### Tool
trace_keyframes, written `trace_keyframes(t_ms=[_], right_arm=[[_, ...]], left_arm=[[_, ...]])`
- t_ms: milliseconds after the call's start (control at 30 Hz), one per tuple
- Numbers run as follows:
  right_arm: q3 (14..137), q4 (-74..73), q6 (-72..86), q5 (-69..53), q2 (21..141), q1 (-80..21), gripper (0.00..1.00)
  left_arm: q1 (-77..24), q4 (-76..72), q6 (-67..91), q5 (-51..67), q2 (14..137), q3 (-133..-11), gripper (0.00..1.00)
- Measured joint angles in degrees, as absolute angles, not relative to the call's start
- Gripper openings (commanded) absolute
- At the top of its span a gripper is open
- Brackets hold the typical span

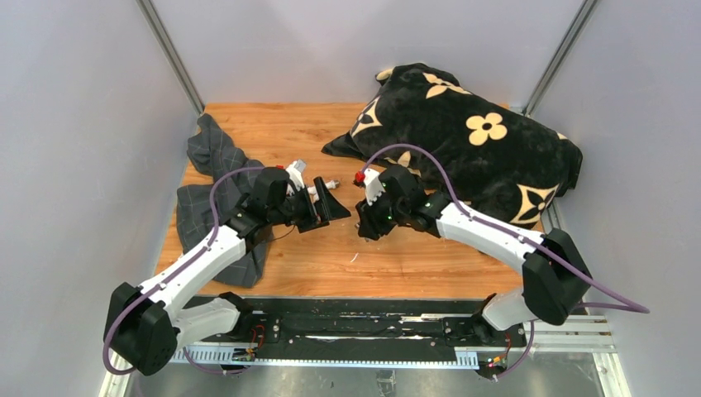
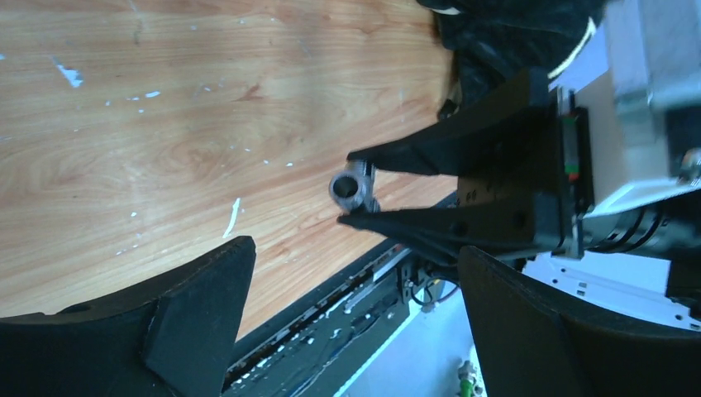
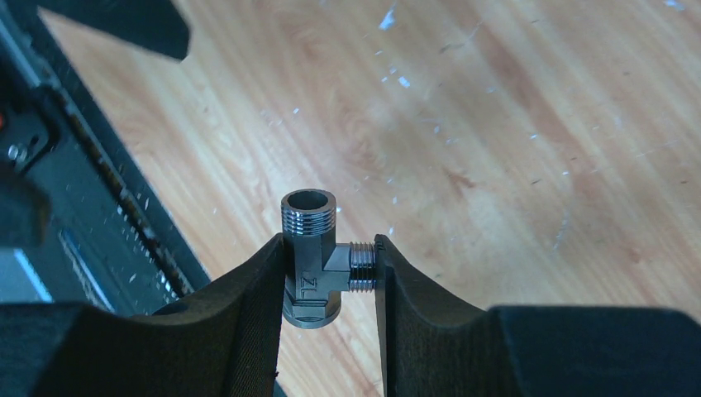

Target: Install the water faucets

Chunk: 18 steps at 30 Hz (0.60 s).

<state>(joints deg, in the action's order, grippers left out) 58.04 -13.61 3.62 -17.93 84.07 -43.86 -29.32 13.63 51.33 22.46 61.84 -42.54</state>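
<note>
Pale grey walls on three sides, with a wood-grain table boxed in between them. The planks are flecked with white specks. A crumpled grey checked cloth lies at the left edge of the table. A black cushion with cream flowers fills the far right corner.

Both arms reach in towards mid-table, and their grippers face each other, near but apart.

Right gripper — clamped on the grey metal T-piece. One finger presses the straight body and the other presses the threaded tip of the side branch. An open threaded end of the T-piece sticks out past the fingertips. There is wood behind it, and the black rail at the table's near edge is off to one side.

Left gripper — jaws spread wide with nothing between them. Its wrist camera looks straight at the T-piece held in the other gripper's fingertips.

White tap body — a small white-and-metal piece seen only from above, just at the far side of the left gripper. It is too small to tell whether it touches a finger.
</note>
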Motion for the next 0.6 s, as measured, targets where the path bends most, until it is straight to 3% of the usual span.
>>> trace_keyframes(t_ms=[600], right_arm=[[52.31,-7.7,-2.09,-26.65,77.67,-45.15,0.04]], left_arm=[[-26.02,-4.01,61.58,34.5,67.55,-33.36,0.75]])
